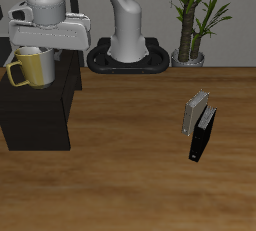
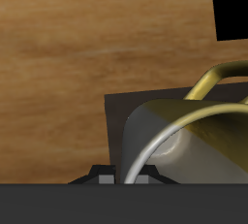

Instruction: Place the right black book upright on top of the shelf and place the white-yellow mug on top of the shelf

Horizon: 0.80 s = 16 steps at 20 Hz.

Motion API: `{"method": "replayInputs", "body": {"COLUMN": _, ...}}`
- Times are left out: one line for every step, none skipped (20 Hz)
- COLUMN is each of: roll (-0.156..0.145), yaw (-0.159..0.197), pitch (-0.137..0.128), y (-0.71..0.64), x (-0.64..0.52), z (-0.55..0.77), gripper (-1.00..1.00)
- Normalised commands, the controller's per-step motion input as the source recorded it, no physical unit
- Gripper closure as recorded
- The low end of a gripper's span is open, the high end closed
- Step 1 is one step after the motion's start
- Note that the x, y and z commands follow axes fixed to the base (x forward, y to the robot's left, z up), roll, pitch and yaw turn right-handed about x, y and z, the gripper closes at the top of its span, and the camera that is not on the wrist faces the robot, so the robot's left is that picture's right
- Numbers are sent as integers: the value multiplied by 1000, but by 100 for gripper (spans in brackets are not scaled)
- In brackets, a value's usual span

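Standing far back on the table [image 1: 140,165], the robot's dark base plate [image 1: 128,58] and a potted plant [image 1: 190,15] sit well apart from the work, and nothing lies between the shelf and the books. A grey-beige book [image 1: 194,114] stands upright on the wood, touching or just beside a black book [image 1: 203,137], which stands a little nearer the front edge; from here I cannot tell whether this is the right black book.

The white-yellow mug [image 1: 36,67] is over the flat top of the shelf [image 1: 40,110], a big matte-black box at the table's side. The mug looks cream-white to mustard, with a squarish yellow handle pointing away from the books. In the wrist view the mug [image 2: 189,136] fills the lower right of the frame close up, its yellow handle arching above it and the dark shelf top [image 2: 121,121] under it.

The tool [image 1: 38,47] sits directly over the mug with its fingers at the rim, apparently closed on it, though the finger contact itself is hidden.
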Motion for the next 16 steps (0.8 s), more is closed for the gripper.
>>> {"method": "replayInputs", "body": {"roll": 0, "yaw": -52, "pitch": 68, "y": -159, "x": 206, "z": -309, "gripper": 100}}
{"method": "replayInputs", "body": {"roll": -33, "yaw": -11, "pitch": 36, "y": -73, "x": 86, "z": -235, "gripper": 100}}
{"method": "replayInputs", "body": {"roll": 43, "yaw": -50, "pitch": 63, "y": 5, "x": 104, "z": -306, "gripper": 100}}
{"method": "replayInputs", "body": {"roll": 0, "yaw": 0, "pitch": 0, "y": 38, "x": -136, "z": 0, "gripper": 100}}
{"method": "replayInputs", "body": {"roll": -90, "yaw": -59, "pitch": 72, "y": -163, "x": 259, "z": -649, "gripper": 100}}
{"method": "replayInputs", "body": {"roll": -15, "yaw": -81, "pitch": 26, "y": -5, "x": -63, "z": -270, "gripper": 100}}
{"method": "replayInputs", "body": {"roll": 58, "yaw": -7, "pitch": 34, "y": 40, "x": 66, "z": -231, "gripper": 100}}
{"method": "replayInputs", "body": {"roll": -88, "yaw": 7, "pitch": 56, "y": -109, "x": 109, "z": -237, "gripper": 100}}
{"method": "replayInputs", "body": {"roll": -233, "yaw": -139, "pitch": 124, "y": -220, "x": 35, "z": -275, "gripper": 100}}
{"method": "replayInputs", "body": {"roll": 143, "yaw": 19, "pitch": 94, "y": 198, "x": 397, "z": -383, "gripper": -100}}
{"method": "replayInputs", "body": {"roll": -42, "yaw": -62, "pitch": 60, "y": -130, "x": -241, "z": -87, "gripper": -100}}
{"method": "replayInputs", "body": {"roll": -17, "yaw": -20, "pitch": -6, "y": 140, "x": -75, "z": -201, "gripper": -100}}
{"method": "replayInputs", "body": {"roll": -23, "yaw": 39, "pitch": 9, "y": 11, "x": 44, "z": -164, "gripper": -100}}
{"method": "replayInputs", "body": {"roll": -31, "yaw": -82, "pitch": 37, "y": 8, "x": -31, "z": -135, "gripper": -100}}
{"method": "replayInputs", "body": {"roll": 14, "yaw": 32, "pitch": -43, "y": 189, "x": -157, "z": 73, "gripper": -100}}
{"method": "replayInputs", "body": {"roll": -28, "yaw": -14, "pitch": -39, "y": 86, "x": -138, "z": 70, "gripper": -100}}
